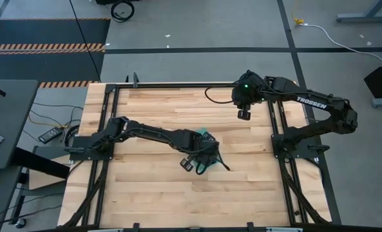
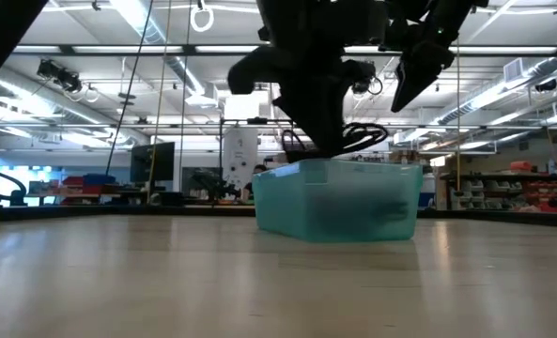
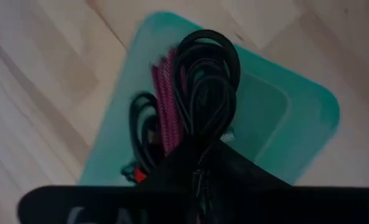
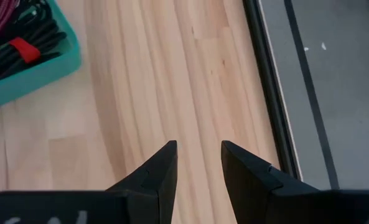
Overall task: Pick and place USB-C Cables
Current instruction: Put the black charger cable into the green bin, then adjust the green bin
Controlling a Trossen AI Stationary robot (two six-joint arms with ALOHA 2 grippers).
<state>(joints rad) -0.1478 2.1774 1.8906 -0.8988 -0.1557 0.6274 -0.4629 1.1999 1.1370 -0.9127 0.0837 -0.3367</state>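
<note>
My left gripper [image 3: 200,171] is shut on a black coiled USB-C cable [image 3: 206,81] and hangs over the teal tray [image 3: 296,112]. In the tray lie a maroon-purple cable [image 3: 165,106] and a black bundle [image 3: 140,130] with a red tie. The high view shows this gripper [image 1: 200,160] at mid-table, covering most of the tray [image 1: 207,134]. My right gripper [image 4: 198,148] is open and holds nothing. It hovers over bare wood near the table's far right [image 1: 243,115], with a tray corner [image 4: 41,71] off to one side. My left gripper pinches the black coil between its two fingers at one end of the bundle [image 3: 200,146], coming down from above. The loops reach out past the fingertips and show just above the tray's rim [image 2: 364,137] in the low view. Whether they touch the cables below, I cannot tell.
A black metal frame [image 1: 277,129] runs along the table's edges, and one rail [image 4: 268,81] lies close to my right gripper. Open wood [image 1: 178,200] stretches toward the near edge. The floor beyond the far edge holds loose cables [image 1: 121,9].
</note>
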